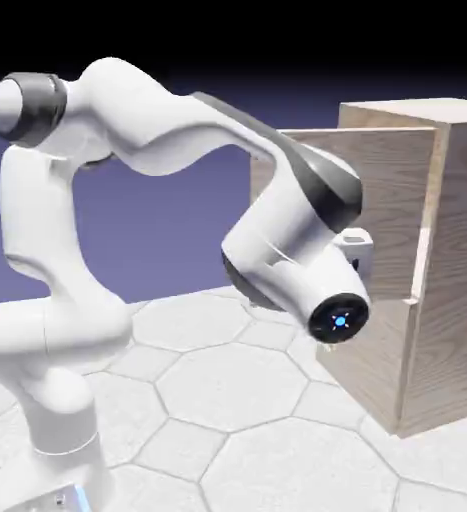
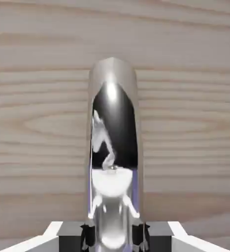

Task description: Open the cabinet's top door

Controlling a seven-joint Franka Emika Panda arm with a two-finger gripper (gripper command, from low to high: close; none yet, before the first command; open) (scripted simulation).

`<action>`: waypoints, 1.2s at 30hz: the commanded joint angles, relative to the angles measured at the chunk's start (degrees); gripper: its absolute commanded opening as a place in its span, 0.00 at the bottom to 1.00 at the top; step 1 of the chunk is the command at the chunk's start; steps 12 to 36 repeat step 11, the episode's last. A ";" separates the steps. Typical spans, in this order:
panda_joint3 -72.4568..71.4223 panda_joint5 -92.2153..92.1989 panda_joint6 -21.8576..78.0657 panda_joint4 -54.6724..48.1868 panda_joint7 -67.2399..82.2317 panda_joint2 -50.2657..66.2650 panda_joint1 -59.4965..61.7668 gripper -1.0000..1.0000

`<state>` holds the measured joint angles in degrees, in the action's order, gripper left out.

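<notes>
The hand (image 2: 112,238) is clamped on the metal handle (image 2: 113,123), and the top door (image 1: 397,185) stands swung out from the cabinet (image 1: 457,230)! If the pull drifts off the hinge's arc, those fingertips could slide off the smooth bar.

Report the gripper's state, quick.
Gripper: closed on the shiny metal handle of the top door, one jaw on each side of it.
</notes>
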<state>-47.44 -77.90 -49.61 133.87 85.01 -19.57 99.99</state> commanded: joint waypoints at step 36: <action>-4.29 14.05 -2.17 -13.39 -0.59 18.68 0.74 1.00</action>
